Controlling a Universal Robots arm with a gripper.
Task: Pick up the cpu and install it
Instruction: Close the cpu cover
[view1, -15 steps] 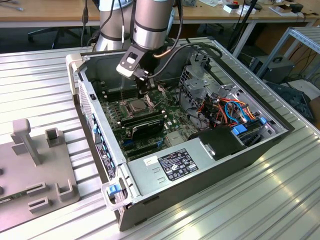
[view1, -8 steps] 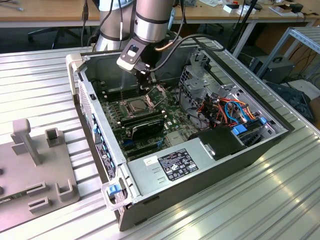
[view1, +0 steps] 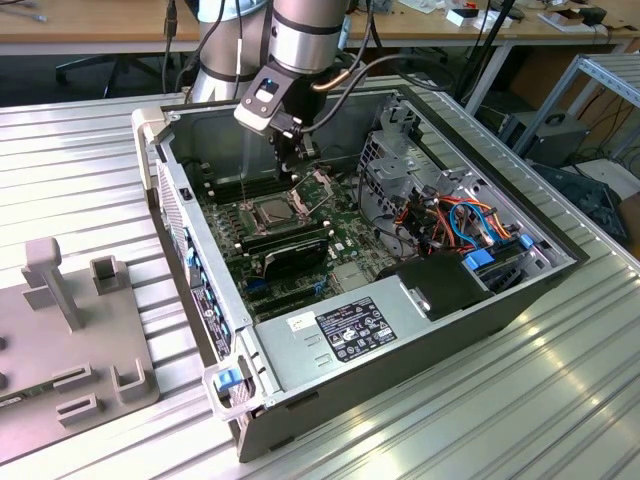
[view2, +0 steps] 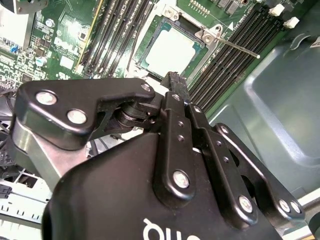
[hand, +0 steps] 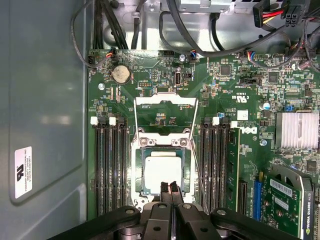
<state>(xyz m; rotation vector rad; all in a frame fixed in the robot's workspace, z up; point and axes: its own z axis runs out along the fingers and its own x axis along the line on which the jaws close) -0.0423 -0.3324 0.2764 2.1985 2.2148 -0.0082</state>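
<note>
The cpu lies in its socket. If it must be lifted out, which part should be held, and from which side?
Likely by two opposite edges of the cpu, coming straight down from above. It lies flat, metal top up, sunk inside the socket frame, so nothing can reach it sideways; the hinged plate is swung open, leaving its top uncovered.

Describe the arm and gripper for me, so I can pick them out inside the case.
The arm is a silver-grey metal tube with black cables looping beside it. The gripper is matt black: linked bars studded with silver screw heads, two narrow fingers, white lettering on its body.
</note>
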